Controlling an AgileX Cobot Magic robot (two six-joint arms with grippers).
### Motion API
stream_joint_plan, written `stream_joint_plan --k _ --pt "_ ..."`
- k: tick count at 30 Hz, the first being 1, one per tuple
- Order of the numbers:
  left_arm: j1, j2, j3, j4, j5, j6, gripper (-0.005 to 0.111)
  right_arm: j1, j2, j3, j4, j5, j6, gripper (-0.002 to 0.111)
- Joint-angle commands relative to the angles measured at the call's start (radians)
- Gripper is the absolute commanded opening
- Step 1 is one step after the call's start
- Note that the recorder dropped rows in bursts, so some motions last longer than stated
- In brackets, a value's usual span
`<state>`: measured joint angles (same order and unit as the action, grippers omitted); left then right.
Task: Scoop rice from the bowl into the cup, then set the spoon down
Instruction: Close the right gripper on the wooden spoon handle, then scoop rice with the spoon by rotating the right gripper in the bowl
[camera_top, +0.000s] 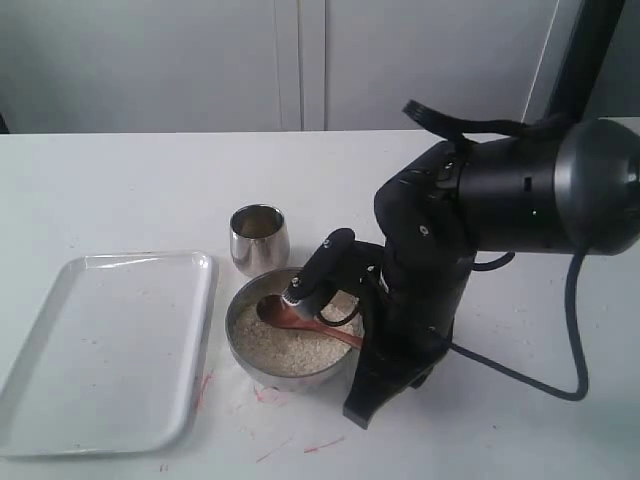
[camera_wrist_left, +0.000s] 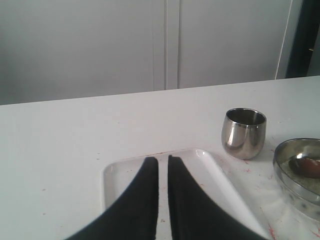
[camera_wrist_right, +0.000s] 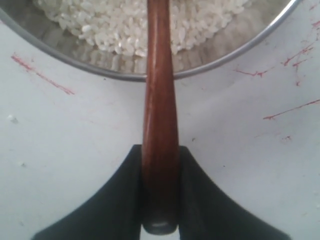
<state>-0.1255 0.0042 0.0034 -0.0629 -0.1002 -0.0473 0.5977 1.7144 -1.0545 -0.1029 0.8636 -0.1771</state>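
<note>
The steel bowl (camera_top: 240, 345) holds off-white rice (camera_top: 285, 350) near the table's front. The reddish-brown spoon (camera_top: 285, 315) lies with its oval head on the rice and its handle running out over the rim. My right gripper (camera_top: 358, 340) is shut on the handle's end. In the right wrist view the spoon (camera_wrist_right: 159, 100) runs from between the fingers of the right gripper (camera_wrist_right: 160, 150) to the rice (camera_wrist_right: 115, 25), crossing the bowl (camera_wrist_right: 75, 62) rim. The small steel cup (camera_top: 259, 238) stands upright just behind the bowl. My left gripper (camera_wrist_left: 163, 159) is slightly open and empty over the tray, apart from the cup (camera_wrist_left: 244, 132).
A white rectangular tray (camera_top: 100, 350) lies left of the bowl; the tray (camera_wrist_left: 212, 167) rim also shows under the left fingers. The bulky black right arm (camera_top: 480, 210) hangs over the table right of the bowl, with a cable (camera_top: 540, 375) trailing. Red marks dot the tabletop.
</note>
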Motion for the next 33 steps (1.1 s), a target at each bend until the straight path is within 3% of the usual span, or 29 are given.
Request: stream_joint_plan --k 1,13,33 --pt "-0.007 -0.004 -0.003 -0.004 -0.005 -0.002 0.014 0.001 -0.042 -0.005 -0.034 0.032 -0.002 0.0" --pt "-0.007 -0.004 -0.003 -0.004 -0.005 -0.002 0.014 0.003 -0.117 -0.005 -0.165 0.045 0.002 0.0" --pt "-0.007 -0.004 -0.003 -0.004 -0.005 -0.002 0.014 0.253 -0.117 -0.009 -0.781 0.29 0.164 0.0"
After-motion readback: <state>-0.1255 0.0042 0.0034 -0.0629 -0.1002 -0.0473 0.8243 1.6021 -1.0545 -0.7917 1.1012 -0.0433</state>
